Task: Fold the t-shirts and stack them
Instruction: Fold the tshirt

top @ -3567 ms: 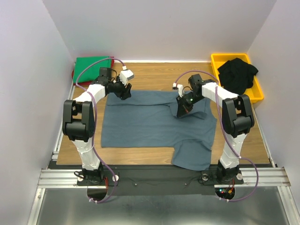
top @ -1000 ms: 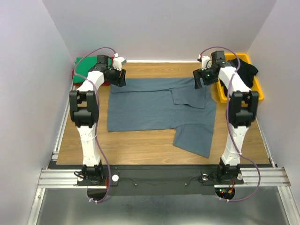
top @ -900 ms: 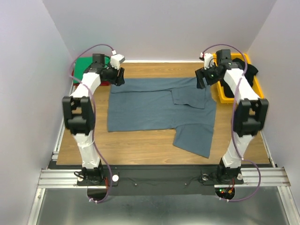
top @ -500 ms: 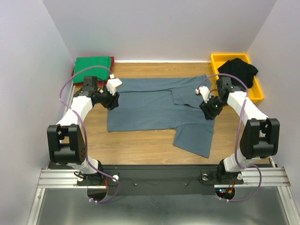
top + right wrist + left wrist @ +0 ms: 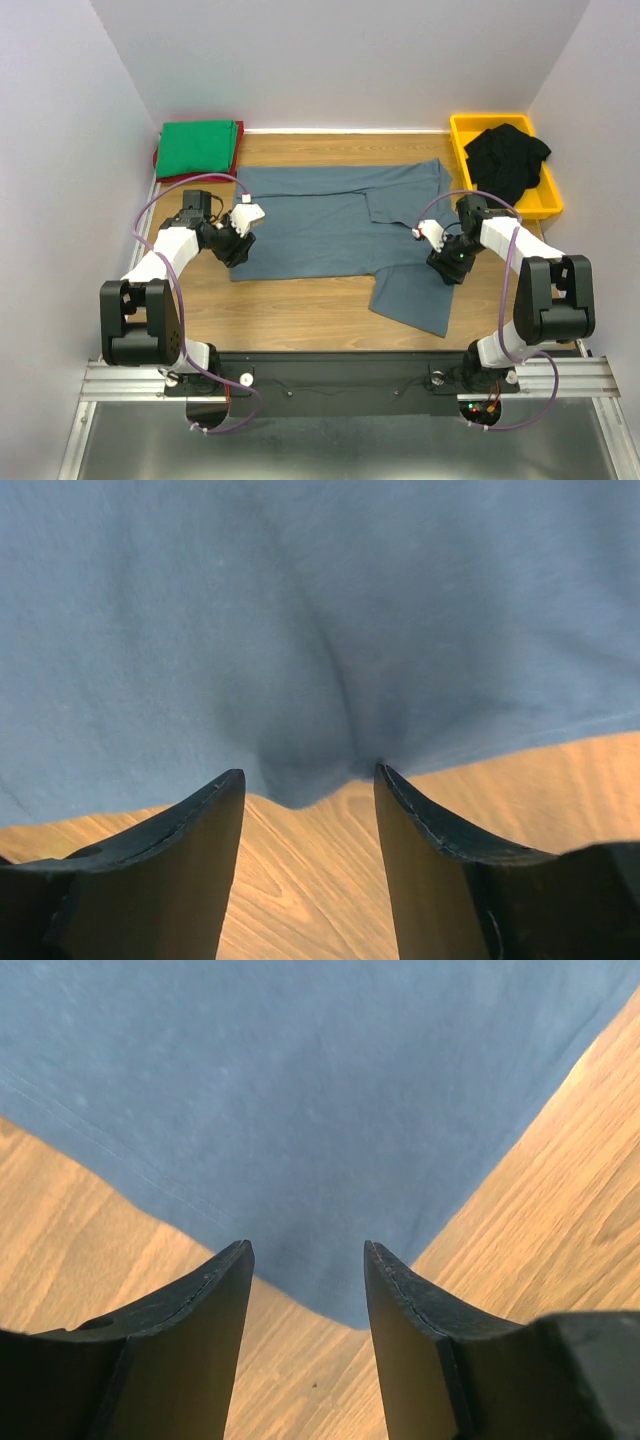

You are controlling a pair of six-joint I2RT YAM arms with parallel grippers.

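- Two grippers attend one slate blue-grey t-shirt (image 5: 330, 225), which is partly folded in the middle of the desk (image 5: 300, 312).
- Left gripper (image 5: 305, 1260) is parted and holds nothing; its fingers straddle the shirt's near-left corner.
- Right gripper (image 5: 308, 780) is likewise parted and empty, over a puckered bit of the right-hand edge.
- Likely best: lower both until one finger slips under the hem, pinch cloth only, then lift together evenly.
- Green t-shirt (image 5: 198, 147) lies folded at the far left; black ones (image 5: 508, 157) sit in the yellow bin (image 5: 488, 118).

Bright, even light from above; views sharp except the blurred right wrist one. A soft shadow darkens the blue-grey t-shirt (image 5: 300, 600) just ahead of the right claw (image 5: 308, 775).
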